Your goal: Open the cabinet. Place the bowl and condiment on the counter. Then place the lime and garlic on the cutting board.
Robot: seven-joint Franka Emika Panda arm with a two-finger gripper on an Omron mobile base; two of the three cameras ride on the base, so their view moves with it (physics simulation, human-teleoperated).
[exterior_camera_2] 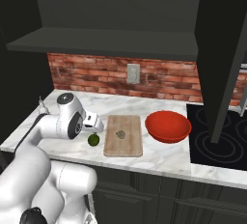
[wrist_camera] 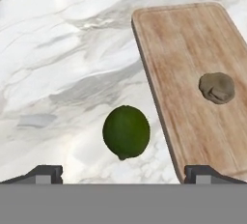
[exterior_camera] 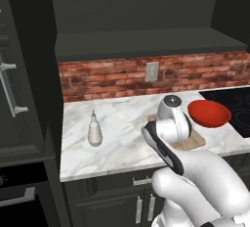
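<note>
The claw hangs wide open just above the marble tabletop, its two dark fingertips spread apart with the lime lying between and slightly ahead of them, not touched by either. In the hand view the lime rests on the bare stone just beside the long edge of the cutting board, at about 8 o'clock from the garlic, which sits on the wood. From the right base view the lime lies just off the board at its 9 o'clock side, under the arm's wrist, and the garlic is near the board's middle. The red bowl stands on the tabletop at 3 o'clock from the board, close to the black stovetop. The white condiment bottle stands upright, well apart at the far end. The cabinet above seems open, a dark door apparently swung outward, though its interior is too dim to read.
</note>
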